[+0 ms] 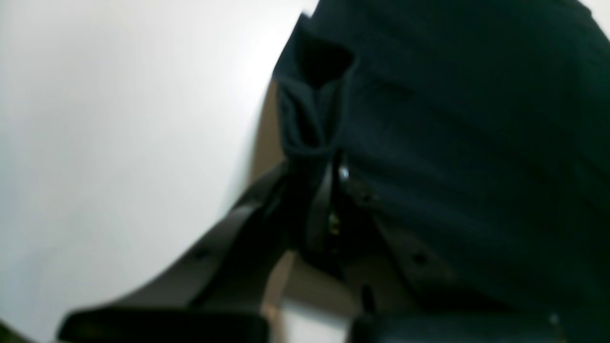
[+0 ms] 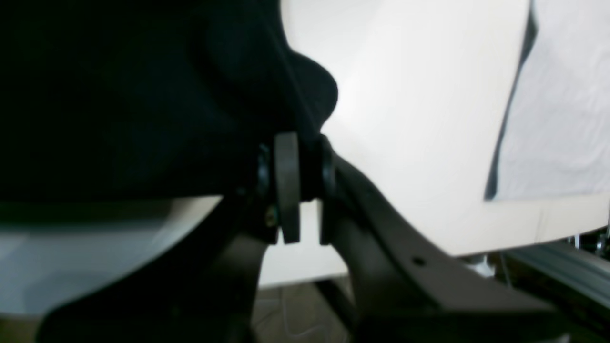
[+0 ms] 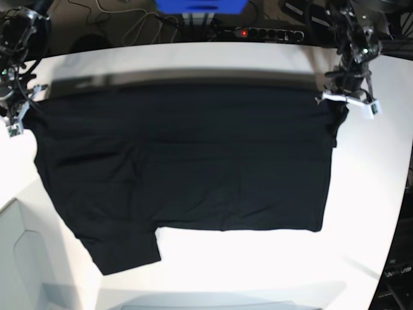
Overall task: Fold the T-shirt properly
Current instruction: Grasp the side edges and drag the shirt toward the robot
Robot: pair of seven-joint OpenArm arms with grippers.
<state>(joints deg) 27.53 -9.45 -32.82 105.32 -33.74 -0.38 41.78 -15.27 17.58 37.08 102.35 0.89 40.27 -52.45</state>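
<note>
T-shirt [image 3: 187, 161]: black, spread wide across the white table [image 3: 258, 265], plain side up, no print or label showing. Far edge stretched straight between the two grippers, a thin strip of shadow just beyond it. Right part a broad rectangle, its near edge level and straight; left part reaching nearer, ending in a flap [image 3: 126, 248] that sticks out toward the near-left corner. Soft creases across the middle.

Left gripper [image 3: 335, 106], at the shirt's far-right corner in the base view: clamped on the cloth. From the left wrist, a pinched, bunched tuft of dark fabric [image 1: 312, 114] standing up out of the closed fingers [image 1: 319, 209], the rest of the T-shirt [image 1: 476, 143] filling the right of that view, white table [image 1: 119, 143] on the left. View blurred.

Right gripper [image 3: 19, 119], at the far-left corner in the base view: also closed on the cloth. From the right wrist, fingers [image 2: 287, 186] pressed together on the edge of the T-shirt [image 2: 119, 95], a rounded fold [image 2: 314, 90] bulging just past them, table [image 2: 419, 119] beyond, and a pale grey sheet [image 2: 557, 119] lying at the table's right side in that view.

Beyond the table's far edge: cables, a power strip [image 3: 261, 31] with a red light, a blue box [image 3: 200, 6].
</note>
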